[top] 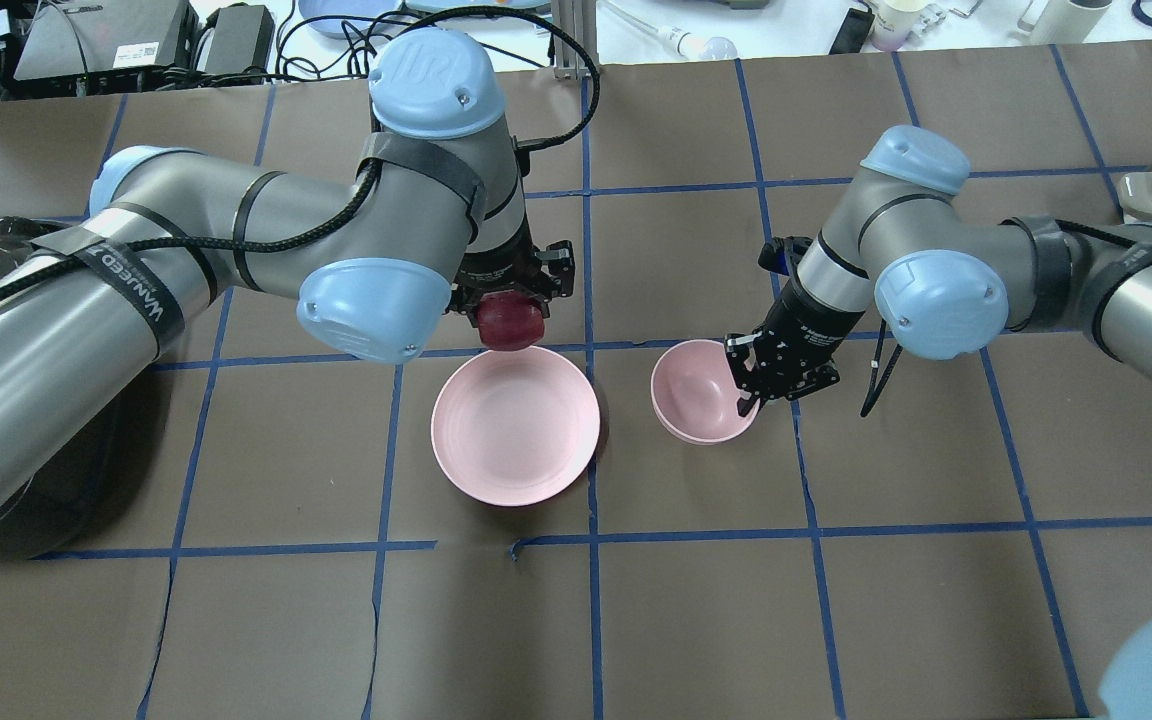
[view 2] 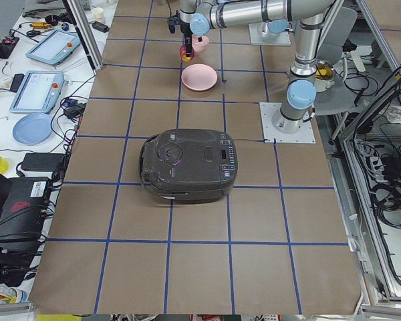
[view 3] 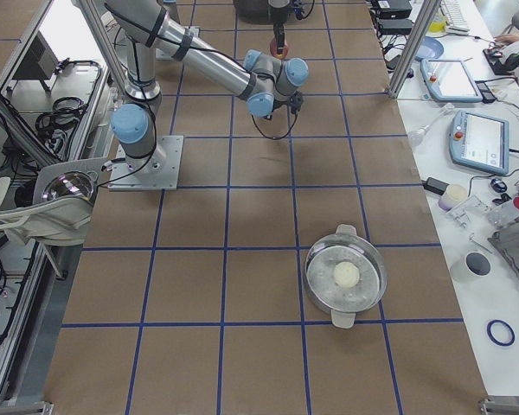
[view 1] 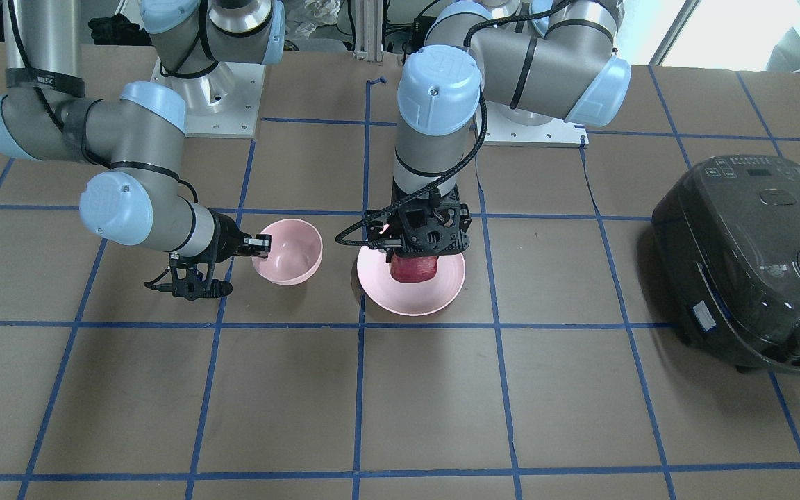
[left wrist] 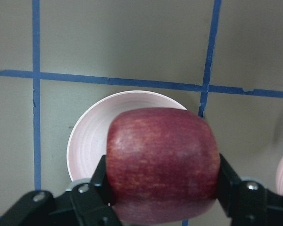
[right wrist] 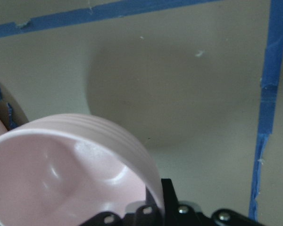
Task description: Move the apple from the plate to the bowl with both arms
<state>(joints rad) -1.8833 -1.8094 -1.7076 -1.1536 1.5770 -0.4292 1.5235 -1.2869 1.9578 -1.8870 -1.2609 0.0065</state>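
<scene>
A brown counter marked with a blue tape grid, described from the robot's left end to its right end. A dark rice cooker (view 1: 754,264) sits toward the left end of the counter, lid closed. Near the middle of the counter the left gripper (view 1: 415,258) points straight down, its jaws opened only as wide as the fruit and clamped on a dark red apple (left wrist: 162,162), one black finger (left wrist: 92,197) pressed against each side. The apple hangs in the air above a wide, shallow pink plate (top: 516,430) and does not touch it; the plate lies flat on the counter with nothing in it. Just to the right of the plate, not touching it, is a smaller, deeper pink bowl (top: 696,395), tipped so its opening leans toward the plate. The right gripper (top: 751,385) comes in from the right and pinches the bowl's right-hand rim, jaws nearly closed with the thin wall between them. Toward the right end of the counter, well apart from the rest, stands a glass-lidded metal pot (view 3: 346,277).
</scene>
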